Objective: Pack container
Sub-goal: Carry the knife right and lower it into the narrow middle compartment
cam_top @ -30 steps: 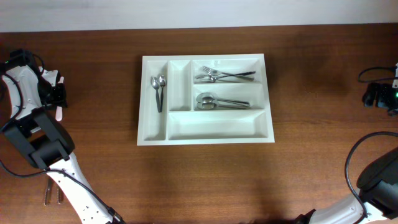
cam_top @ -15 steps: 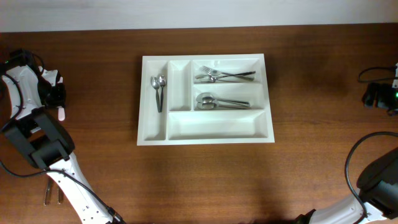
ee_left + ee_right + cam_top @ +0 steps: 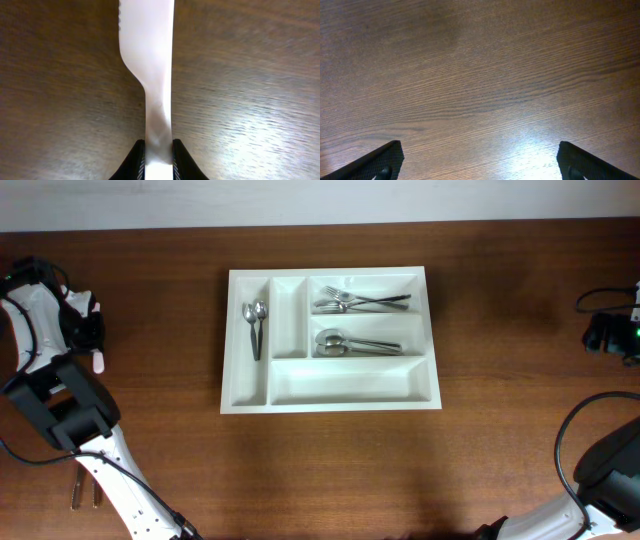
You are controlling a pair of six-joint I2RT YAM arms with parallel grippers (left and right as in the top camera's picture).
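Note:
The container (image 3: 250, 390) is a white cutlery tray at the table's middle. Two spoons (image 3: 255, 325) lie in its left upright compartment, forks (image 3: 355, 301) in the top long one, spoons (image 3: 350, 343) in the middle long one; the bottom long one holds nothing. My left gripper (image 3: 93, 345) is at the far left, shut on a white plastic knife (image 3: 147, 60) just above the wood; its tip shows below the gripper in the overhead view (image 3: 97, 362). My right gripper (image 3: 480, 165) is open and empty over bare wood at the far right edge (image 3: 610, 332).
Two dark thin utensils (image 3: 85, 490) lie on the table at the lower left beside the left arm's base. A dark cable (image 3: 575, 450) curves at the lower right.
The left gripper has stayed at about the same spot with the white knife in it. The right arm and the tray have not moved.

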